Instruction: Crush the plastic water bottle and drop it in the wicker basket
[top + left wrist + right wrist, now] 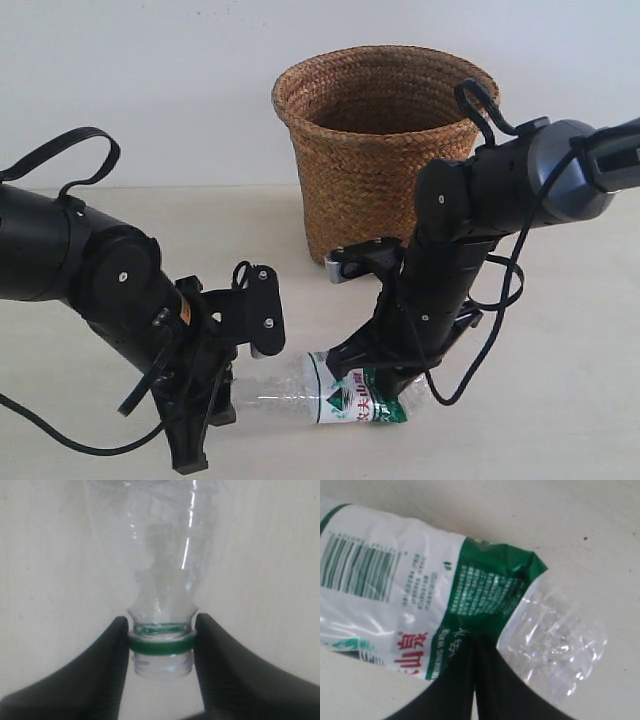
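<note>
Pale, faintly grained table (560,400) right across the scene, plain white wall (150,80) behind, flat even light. Up at 12 o'clock, upright on the table against that wall: the wicker basket (385,150), brown weave, flared round rim. Down at 6 o'clock from it, lying on its side on the table and clear of the basket: the plastic water bottle (330,395), neck toward 9 o'clock, base toward 3 o'clock. Reaching in from 9 o'clock, the left end effector (225,405). Dropping in from 2 o'clock, the right end effector (385,385), over the label end.

Given by the left wrist alone: left end effector (161,645) closed narrow on the neck, black fingers (117,645) pressed to either side of the green ring (161,647), threaded mouth between them, clear walls beyond dented and creased. Hidden behind black arm in the exterior view.

Given by the right wrist close up: label (395,580) in white and green, barcode, red characters, all crumpled. Right end effector (475,652) drawn nearly together, pressing down on the label's green part, clear ribbed base just beside.

Basket and wall in the exterior view only.
</note>
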`<state>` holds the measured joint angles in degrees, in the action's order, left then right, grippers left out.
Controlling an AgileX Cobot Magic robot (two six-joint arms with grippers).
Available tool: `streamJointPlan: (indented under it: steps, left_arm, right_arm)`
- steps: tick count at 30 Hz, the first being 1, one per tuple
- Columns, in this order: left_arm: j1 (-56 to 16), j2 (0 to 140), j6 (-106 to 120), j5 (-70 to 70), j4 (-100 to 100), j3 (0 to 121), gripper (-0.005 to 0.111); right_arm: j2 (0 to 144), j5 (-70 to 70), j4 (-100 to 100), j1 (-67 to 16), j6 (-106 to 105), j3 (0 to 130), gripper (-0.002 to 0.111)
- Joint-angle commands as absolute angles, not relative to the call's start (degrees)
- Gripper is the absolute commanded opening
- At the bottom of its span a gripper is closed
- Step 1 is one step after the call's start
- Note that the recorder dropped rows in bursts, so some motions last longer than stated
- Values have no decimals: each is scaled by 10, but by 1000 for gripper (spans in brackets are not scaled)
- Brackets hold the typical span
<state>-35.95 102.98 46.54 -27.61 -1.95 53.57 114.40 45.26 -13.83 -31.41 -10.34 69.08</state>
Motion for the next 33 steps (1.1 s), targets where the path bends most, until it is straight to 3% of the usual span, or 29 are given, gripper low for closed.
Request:
streamJointPlan:
  steps: [1, 10, 33]
  left_arm:
    - [-359, 1028, 459, -257, -20, 534, 4]
    - [-359, 1028, 461, -249, -24, 534, 4]
    - [-367, 1033, 552, -256, -145, 534, 4]
  right_arm:
    - [1137, 511, -77, -309, -111, 663, 0]
    - [1065, 483, -226, -310, -218, 663, 0]
    - [1058, 423, -293, -327, -252, 680, 0]
